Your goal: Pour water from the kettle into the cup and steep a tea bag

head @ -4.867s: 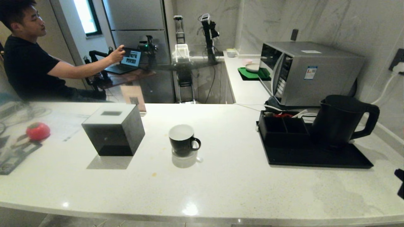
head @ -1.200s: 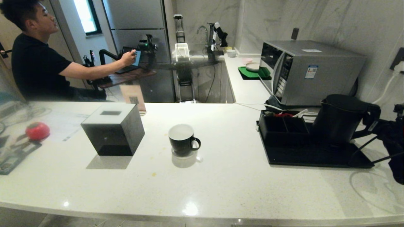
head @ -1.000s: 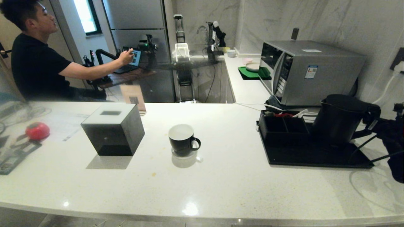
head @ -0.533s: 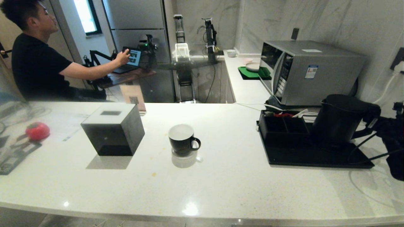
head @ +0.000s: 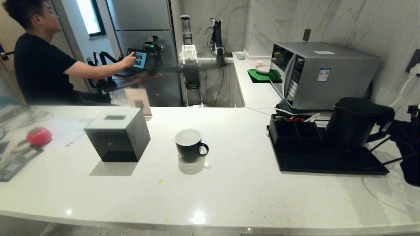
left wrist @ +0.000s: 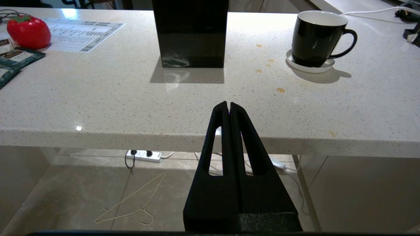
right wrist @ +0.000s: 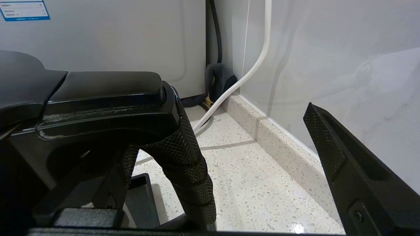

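You have the right gripper (right wrist: 226, 157) spread wide around the handle (right wrist: 183, 154) of the kettle (head: 352, 123), at 3 o'clock from the cup (head: 189, 144); expect rigid, water-heavy weight, so clamp the textured grip.

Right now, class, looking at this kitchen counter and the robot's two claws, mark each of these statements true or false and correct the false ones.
1. The cup stands on a small white saucer. True.
2. The kettle lies tipped over on the counter. False: it stands upright on the black tray.
3. The right claw is open, with the kettle's handle between its fingers. True.
4. The left claw holds the cup. False: it is shut on nothing, in front of the counter's edge.
5. The black box stands to the right of the cup. False: in the head view it stands to the cup's left.
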You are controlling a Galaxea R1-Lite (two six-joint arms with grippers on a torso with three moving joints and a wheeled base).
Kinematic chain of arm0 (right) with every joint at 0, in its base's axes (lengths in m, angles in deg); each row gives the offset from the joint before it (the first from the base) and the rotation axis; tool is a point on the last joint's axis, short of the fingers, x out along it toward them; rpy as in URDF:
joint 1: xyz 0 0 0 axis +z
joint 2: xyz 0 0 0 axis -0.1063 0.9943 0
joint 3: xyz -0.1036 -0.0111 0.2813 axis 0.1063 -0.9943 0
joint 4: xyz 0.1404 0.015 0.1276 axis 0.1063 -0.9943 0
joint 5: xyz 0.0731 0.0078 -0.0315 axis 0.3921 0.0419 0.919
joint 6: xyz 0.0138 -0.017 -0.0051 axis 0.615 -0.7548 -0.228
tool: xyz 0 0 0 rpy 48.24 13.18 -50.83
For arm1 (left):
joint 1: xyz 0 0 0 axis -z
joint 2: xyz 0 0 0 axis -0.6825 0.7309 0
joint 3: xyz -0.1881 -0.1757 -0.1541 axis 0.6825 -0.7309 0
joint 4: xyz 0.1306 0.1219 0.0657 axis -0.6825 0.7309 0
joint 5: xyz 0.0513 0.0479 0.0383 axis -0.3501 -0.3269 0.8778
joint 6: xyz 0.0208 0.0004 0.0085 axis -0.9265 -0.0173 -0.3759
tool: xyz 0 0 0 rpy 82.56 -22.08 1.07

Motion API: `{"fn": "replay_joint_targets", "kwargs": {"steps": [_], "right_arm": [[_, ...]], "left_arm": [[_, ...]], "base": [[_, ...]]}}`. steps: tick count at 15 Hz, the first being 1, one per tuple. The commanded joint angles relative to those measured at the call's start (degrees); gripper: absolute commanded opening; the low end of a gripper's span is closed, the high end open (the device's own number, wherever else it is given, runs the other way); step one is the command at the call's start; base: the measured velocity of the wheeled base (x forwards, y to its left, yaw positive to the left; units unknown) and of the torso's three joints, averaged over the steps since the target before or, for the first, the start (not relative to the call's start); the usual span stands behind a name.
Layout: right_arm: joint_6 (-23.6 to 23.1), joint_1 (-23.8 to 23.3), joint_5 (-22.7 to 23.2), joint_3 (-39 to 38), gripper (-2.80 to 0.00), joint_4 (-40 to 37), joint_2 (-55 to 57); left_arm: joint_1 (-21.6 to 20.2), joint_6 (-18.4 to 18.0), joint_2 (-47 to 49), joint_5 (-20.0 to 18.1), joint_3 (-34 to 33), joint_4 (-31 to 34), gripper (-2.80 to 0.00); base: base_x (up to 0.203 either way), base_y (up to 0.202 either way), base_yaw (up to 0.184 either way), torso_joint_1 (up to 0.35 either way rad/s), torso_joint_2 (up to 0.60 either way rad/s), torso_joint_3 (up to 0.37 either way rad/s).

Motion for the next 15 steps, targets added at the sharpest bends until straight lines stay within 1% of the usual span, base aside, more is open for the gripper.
{"fn": "replay_joint_targets", "kwargs": {"steps": [1,3,4,15], "right_arm": [[0.01,0.13,-0.04,0.04,0.00,1.93,0.01],[-0.04,0.00,-0.04,-0.04,0.00,2.10,0.09],[-0.04,0.00,-0.04,-0.04,-2.80,2.19,0.10],[-0.04,0.07,-0.13,-0.40,-2.80,2.63,-0.43]], "left_arm": [[-0.01,0.03,0.04,-0.01,0.00,-0.04,-2.80],[-0.01,0.03,0.04,-0.01,0.00,-0.04,-2.80],[-0.01,0.03,0.04,-0.01,0.00,-0.04,-2.80],[-0.01,0.03,0.04,-0.01,0.00,-0.04,-2.80]], "base": [[0.000,0.000,0.000,0.000,0.00,0.000],[0.000,0.000,0.000,0.000,0.00,0.000],[0.000,0.000,0.000,0.000,0.00,0.000],[0.000,0.000,0.000,0.000,0.00,0.000]]}}
